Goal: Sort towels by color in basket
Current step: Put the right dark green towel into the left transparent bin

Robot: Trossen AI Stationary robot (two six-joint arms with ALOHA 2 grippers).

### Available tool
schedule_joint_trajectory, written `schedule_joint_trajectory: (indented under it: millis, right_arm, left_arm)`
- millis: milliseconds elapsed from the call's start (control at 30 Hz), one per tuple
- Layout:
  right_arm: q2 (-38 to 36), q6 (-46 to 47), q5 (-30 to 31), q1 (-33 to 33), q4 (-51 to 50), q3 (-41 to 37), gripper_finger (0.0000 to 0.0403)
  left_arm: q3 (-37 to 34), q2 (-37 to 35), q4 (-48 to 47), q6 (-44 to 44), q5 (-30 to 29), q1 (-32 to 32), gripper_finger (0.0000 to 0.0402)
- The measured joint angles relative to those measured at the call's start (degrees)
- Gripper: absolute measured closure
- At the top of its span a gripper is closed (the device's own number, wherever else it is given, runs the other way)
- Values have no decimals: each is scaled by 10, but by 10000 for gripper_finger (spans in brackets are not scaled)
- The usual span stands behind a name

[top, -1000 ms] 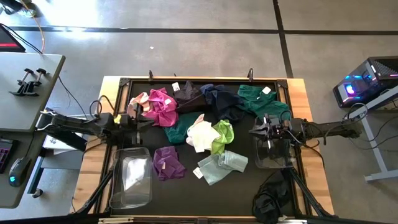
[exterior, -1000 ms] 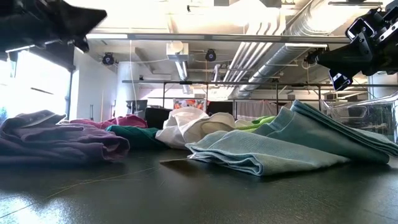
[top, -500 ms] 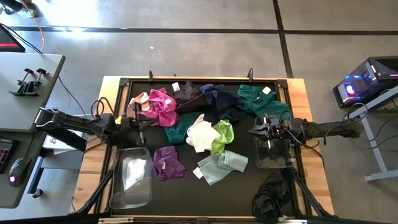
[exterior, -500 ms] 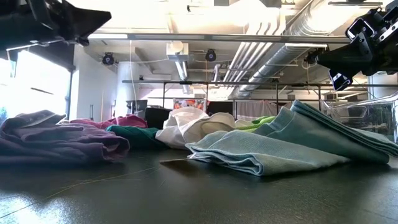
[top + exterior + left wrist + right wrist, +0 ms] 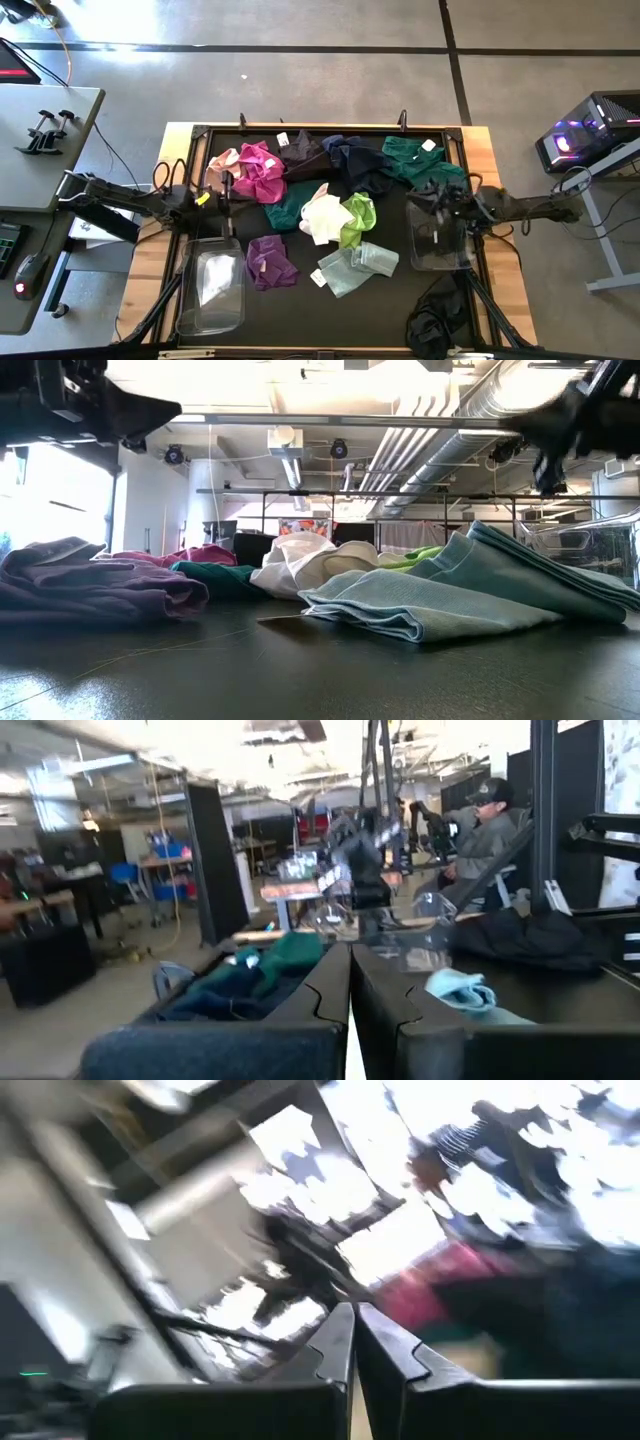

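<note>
The towels (image 5: 320,200) are lying in a messy bunch in the middle of the black table (image 5: 390,300), and none of them is sitting in a bin, so the sorting is looking like it is only just starting. The left gripper (image 5: 226,188) is hanging over the table at about nine o'clock, right beside the magenta towel (image 5: 258,170), and its two fingers are pressed together with nothing between them. The right gripper (image 5: 437,203) is hanging at about three o'clock, over the clear bin (image 5: 438,243) on that side, and its fingers are pinched together and holding nothing too. The other clear bin (image 5: 210,290) is sitting at about seven o'clock. I am thinking the next move is asking one gripper to spread its fingers, go down onto one towel and pinch it, and the magenta one is nearest the left arm. The high view is showing every color and both bins at once. The low view is showing the purple, magenta, dark green, white, lime and pale mint towels (image 5: 450,595) from the side, lying on the table. The left wrist view is showing a person (image 5: 485,825) sitting far off in the room, which the high view is not showing.
</note>
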Motion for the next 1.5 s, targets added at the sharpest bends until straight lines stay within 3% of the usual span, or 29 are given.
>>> schedule_joint_trajectory:
  millis: [100,167,333,500,700,867,1067,1267,1500]
  right_arm:
    - [32,-78,-86,15,145,0,396]
    - [67,-146,-104,33,217,5,396]
    - [165,-309,-98,71,195,96,396]
    - [259,-359,-75,84,-35,277,391]
    - [414,-237,81,92,-406,521,344]
    - [544,-118,170,78,-668,676,282]
    - [663,-45,163,-28,-839,768,218]
    - [738,-106,54,-198,-868,759,179]
    - [829,-154,37,-369,-865,719,176]
  left_arm:
    - [0,0,-3,-18,0,0,402]
    - [0,0,-2,-34,0,0,401]
    - [0,0,-2,-67,0,0,401]
    - [0,0,-2,-69,0,0,402]
    - [0,0,-2,-77,0,0,401]
    - [0,0,-2,-77,0,0,402]
    - [0,0,-3,-77,0,0,402]
    - [0,0,-3,-77,0,0,401]
    - [0,0,-2,-77,-6,0,402]
